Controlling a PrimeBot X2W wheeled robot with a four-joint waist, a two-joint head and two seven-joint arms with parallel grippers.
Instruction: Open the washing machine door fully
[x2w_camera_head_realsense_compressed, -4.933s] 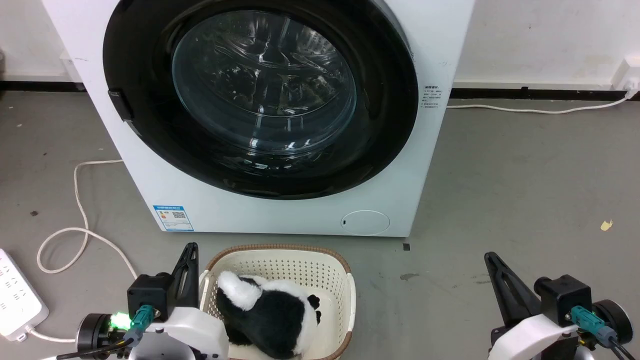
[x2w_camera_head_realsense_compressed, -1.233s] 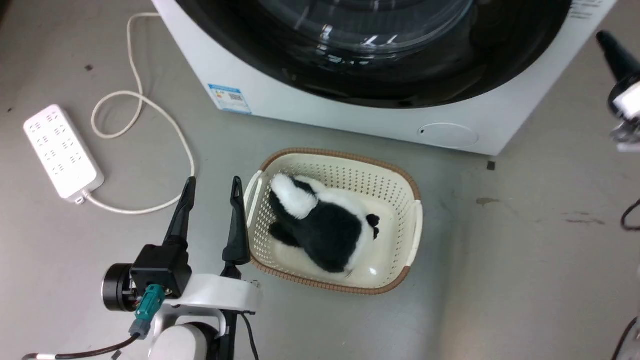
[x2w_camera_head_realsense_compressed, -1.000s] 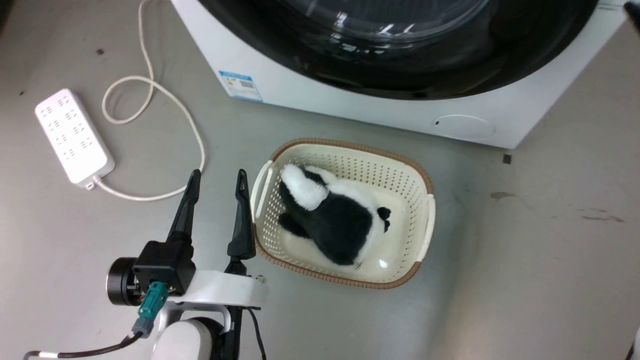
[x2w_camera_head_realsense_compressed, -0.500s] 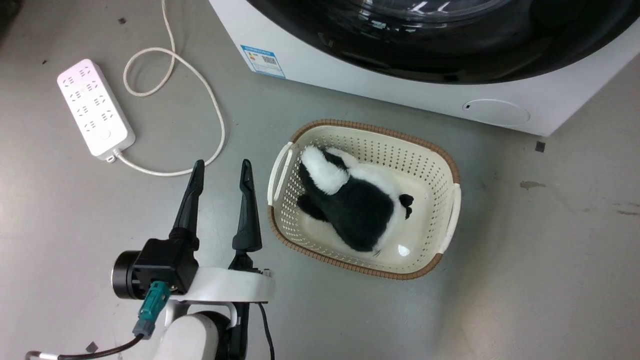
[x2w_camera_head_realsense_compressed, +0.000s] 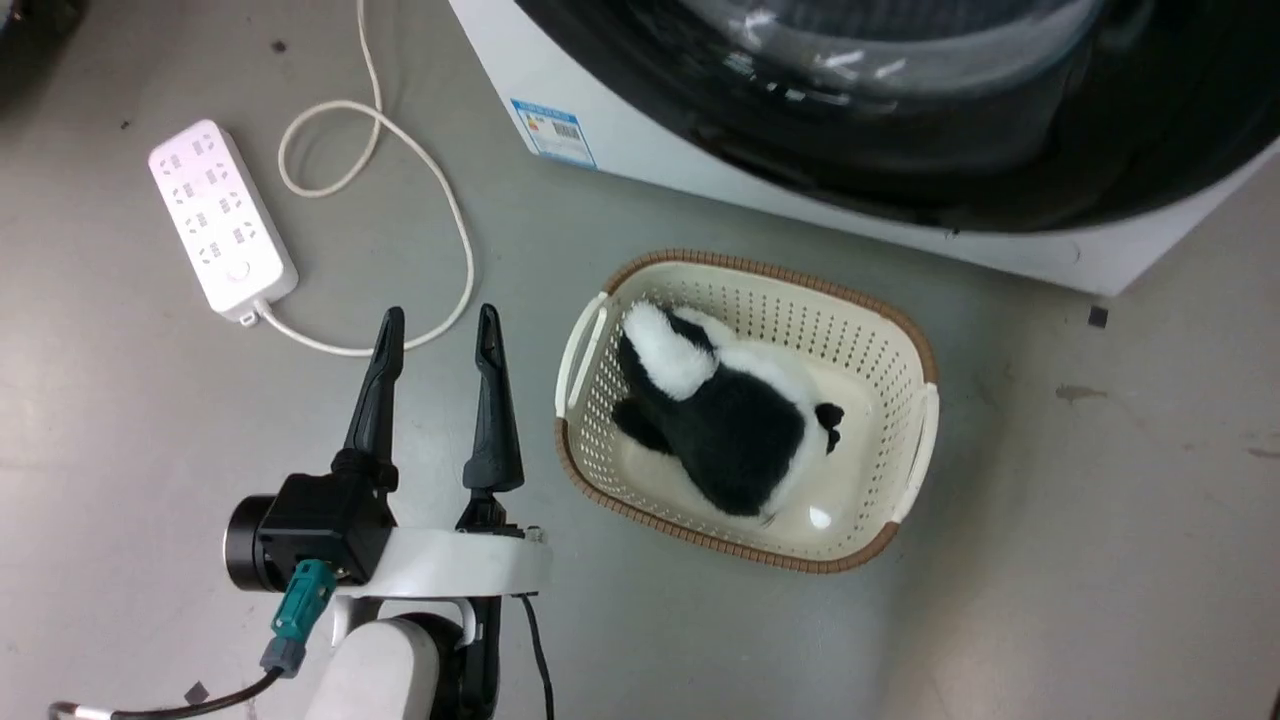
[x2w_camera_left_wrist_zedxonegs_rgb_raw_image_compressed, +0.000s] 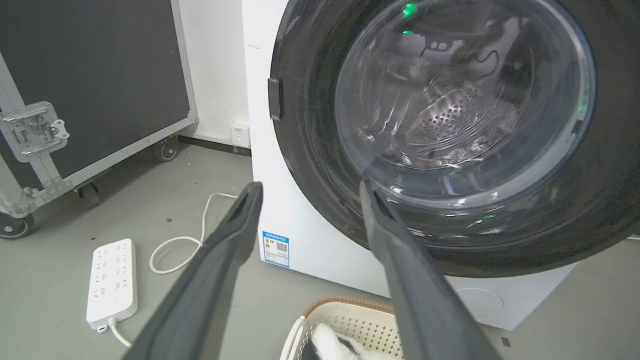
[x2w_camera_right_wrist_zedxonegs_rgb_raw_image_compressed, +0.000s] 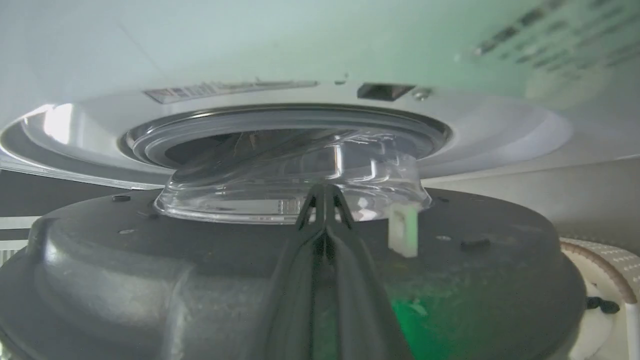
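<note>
Washing machine door (x2w_camera_left_wrist_zedxonegs_rgb_raw_image_compressed: 310, 150): on the front of the white washing machine (x2w_camera_head_realsense_compressed: 680, 165), and it stands a little ajar. The right wrist view looks at its grey inner face (x2w_camera_right_wrist_zedxonegs_rgb_raw_image_compressed: 150, 280), with the clear glass bowl (x2w_camera_right_wrist_zedxonegs_rgb_raw_image_compressed: 290, 195) rising toward the machine's opening.
Change at the door: about five seconds ago it lay flush on the front. The round cover (x2w_camera_left_wrist_zedxonegs_rgb_raw_image_compressed: 477, 302) low on the front was in full sight in the head view half a second ago; now the black rim (x2w_camera_head_realsense_compressed: 900, 170) hides nearly all of it.
Right gripper (x2w_camera_right_wrist_zedxonegs_rgb_raw_image_compressed: 325, 192): fingers pressed together, nothing between them. They lie along the door's inner face, tips at the foot of the glass bowl. Whether they touch the door I cannot tell. Five seconds ago this gripper was at the lower right of the head view.
Left gripper (x2w_camera_head_realsense_compressed: 440, 315): fingers apart and empty, over the floor, just beside the basket (x2w_camera_head_realsense_compressed: 770, 268), same as half a second ago.
Basket: on the floor before the machine, with the black and white plush toy (x2w_camera_head_realsense_compressed: 730, 440) inside, as before.
Power strip (x2w_camera_head_realsense_compressed: 222, 218): on the floor to the left.
Head view: the whole picture has shifted, so the camera moved.
</note>
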